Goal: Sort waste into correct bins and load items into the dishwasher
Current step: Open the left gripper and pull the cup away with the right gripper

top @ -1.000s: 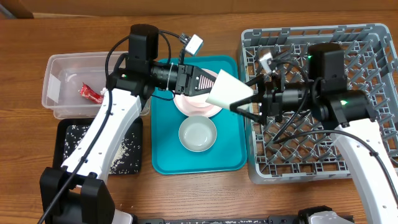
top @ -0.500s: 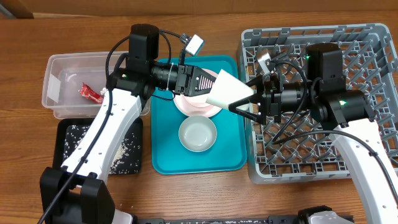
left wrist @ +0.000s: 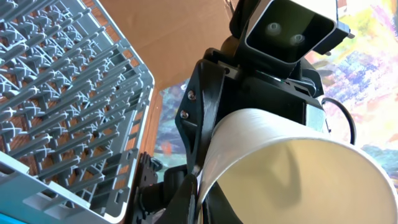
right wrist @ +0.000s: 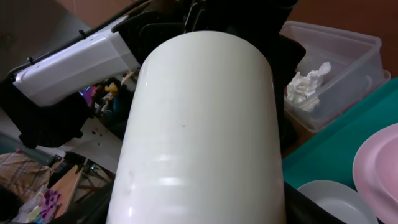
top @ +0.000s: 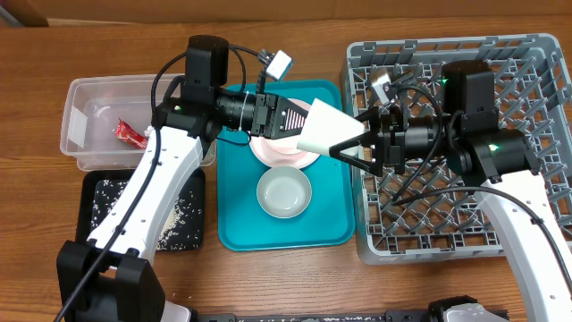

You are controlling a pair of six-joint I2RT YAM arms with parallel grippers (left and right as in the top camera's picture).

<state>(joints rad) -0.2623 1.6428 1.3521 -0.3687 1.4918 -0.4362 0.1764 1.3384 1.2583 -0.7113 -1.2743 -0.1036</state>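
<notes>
R end effector (top: 350,145) is what changed. Vs a sec ago its two fingers have drawn in from a wider spread. They now bracket the base end of the white cup (top: 326,127), one finger each side in the overhead view. Whether the pads actually press the cup yet can't be told, since the R wrist cam is filled w/ the cup's side. L end effector (top: 300,125) hasn't budged and stays clamped on the cup's rim wall. The cup lies on its side in mid-air, mouth toward the L arm. It hangs over the teal tray (top: 331,228), near the tray edge beside the grey dish rack (top: 536,72), approx where it was.

Meaning for the task: this looks like an arm-to-arm handover, prob. about halfway, w/ R closing and L not yet letting go. Once R has a firm hold, L can release and the cup can go into the rack.

Still on the teal tray are the pink plate (top: 286,154) and a white bowl (top: 284,192). The waste side looks handled: red wrapper (top: 130,134) and tissue (right wrist: 305,84) are in the clear tub (top: 107,82), and rice (top: 179,219) is on the black tray (top: 89,179).
</notes>
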